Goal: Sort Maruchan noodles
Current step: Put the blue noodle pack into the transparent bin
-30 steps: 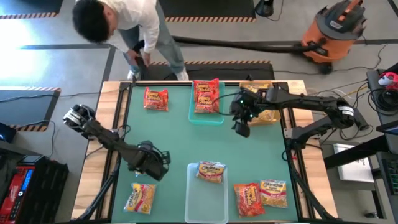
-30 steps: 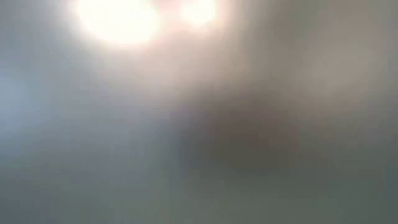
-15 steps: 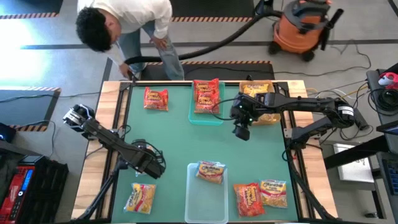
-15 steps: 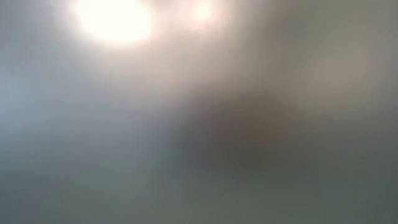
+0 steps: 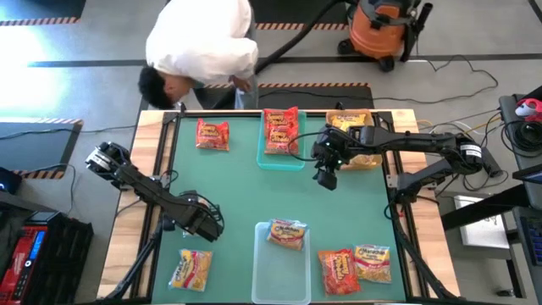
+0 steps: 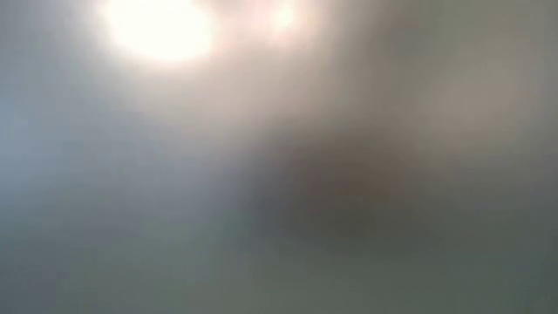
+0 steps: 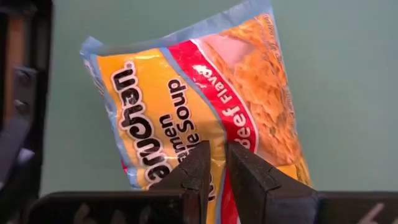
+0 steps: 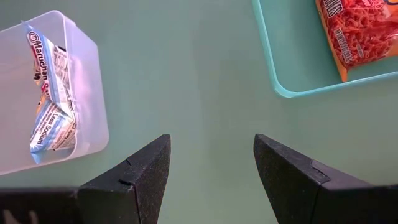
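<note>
Left gripper (image 7: 214, 163), fingers closed on the beef packet (image 5: 190, 269), holds it above the green surface (image 5: 229, 191). Right gripper (image 8: 211, 168), fingers wide, hangs between the clear bin (image 8: 74, 87) and teal bin (image 8: 273, 68). Risk: the slippery packet could slide out of the closed fingers.

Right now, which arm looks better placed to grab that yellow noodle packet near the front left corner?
The left. Its hand, shut on another packet, hangs near that yellow packet. The right hand, open and empty, is far across the table by the teal bin.

I see glossy crinkled plastic on the noodle packet (image 7: 205, 106), a matt green tabletop (image 5: 246, 186), a clear plastic bin (image 8: 81, 93), wooden table edges (image 5: 152, 161).
</note>
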`<state>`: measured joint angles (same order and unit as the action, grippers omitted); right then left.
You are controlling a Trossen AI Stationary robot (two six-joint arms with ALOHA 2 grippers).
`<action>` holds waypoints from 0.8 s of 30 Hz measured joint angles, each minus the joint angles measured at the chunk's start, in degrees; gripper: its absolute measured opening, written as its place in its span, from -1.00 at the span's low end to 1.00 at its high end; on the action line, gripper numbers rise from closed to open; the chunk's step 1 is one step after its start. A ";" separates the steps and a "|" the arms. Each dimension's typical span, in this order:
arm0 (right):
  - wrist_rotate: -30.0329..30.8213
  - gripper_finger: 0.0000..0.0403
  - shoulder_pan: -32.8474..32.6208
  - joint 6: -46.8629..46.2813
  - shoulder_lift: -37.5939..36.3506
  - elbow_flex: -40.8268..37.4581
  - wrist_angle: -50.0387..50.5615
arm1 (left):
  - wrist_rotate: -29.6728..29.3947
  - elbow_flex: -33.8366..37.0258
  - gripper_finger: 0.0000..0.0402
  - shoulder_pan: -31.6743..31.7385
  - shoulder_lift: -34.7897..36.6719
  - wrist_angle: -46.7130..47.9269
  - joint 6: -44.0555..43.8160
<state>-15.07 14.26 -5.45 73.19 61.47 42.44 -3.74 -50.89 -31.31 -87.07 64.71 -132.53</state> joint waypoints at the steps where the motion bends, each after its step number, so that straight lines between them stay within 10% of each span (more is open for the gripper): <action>1: 0.00 0.09 0.00 -0.01 0.00 0.00 0.00 | 0.04 0.37 -0.81 0.01 0.00 0.36 0.00; 24: 0.04 0.09 0.00 -1.01 0.00 0.00 -4.15 | -23.08 5.70 -0.81 0.90 0.00 -17.52 54.13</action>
<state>-15.03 14.26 -6.46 73.19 61.47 38.29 -26.82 -45.19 -30.41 -87.07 47.20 -78.40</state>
